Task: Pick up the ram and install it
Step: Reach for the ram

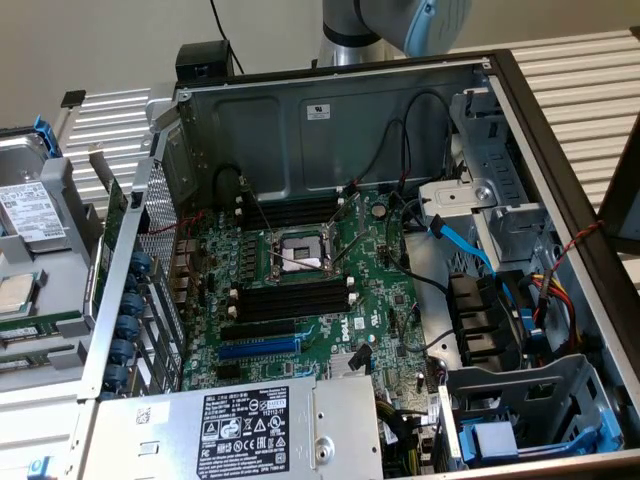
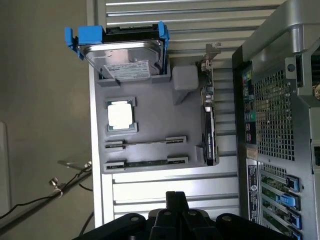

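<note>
1. the claw (image 2: 175,197) is closed tight with nothing between its fingers; its tips show over the slatted table (image 2: 140,185), near the grey tray (image 2: 150,115)
2. the ram (image 2: 145,162) lies on edge in the tray holder nearest the claw; a second thin stick (image 2: 145,142) sits in the next holder, by the cpu (image 2: 120,116)
3. the tray also carries a hard drive (image 2: 122,52); the pc case (image 2: 280,100) stands beside it
4. in the exterior view black memory slots (image 1: 290,300) flank the socket (image 1: 300,250)
</note>
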You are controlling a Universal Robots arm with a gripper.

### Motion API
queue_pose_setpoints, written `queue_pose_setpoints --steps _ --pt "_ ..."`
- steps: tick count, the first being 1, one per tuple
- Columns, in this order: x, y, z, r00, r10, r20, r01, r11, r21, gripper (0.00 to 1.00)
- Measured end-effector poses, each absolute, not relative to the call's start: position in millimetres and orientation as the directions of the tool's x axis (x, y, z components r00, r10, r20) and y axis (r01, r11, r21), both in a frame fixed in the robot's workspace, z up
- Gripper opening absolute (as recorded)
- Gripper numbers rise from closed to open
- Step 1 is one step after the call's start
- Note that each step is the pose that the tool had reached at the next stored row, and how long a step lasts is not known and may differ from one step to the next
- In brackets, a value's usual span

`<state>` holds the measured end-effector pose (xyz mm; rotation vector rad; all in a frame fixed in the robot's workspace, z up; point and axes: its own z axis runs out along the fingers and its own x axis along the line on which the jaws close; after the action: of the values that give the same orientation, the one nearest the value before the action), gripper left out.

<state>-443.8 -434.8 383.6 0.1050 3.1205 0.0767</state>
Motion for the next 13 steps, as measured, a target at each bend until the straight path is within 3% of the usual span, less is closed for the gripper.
queue_pose_setpoints --steps 13 --pt "-454.6 -431.8 379.6 -0.999 0.051 -0.015 0.051 0.997 0.050 0.11"
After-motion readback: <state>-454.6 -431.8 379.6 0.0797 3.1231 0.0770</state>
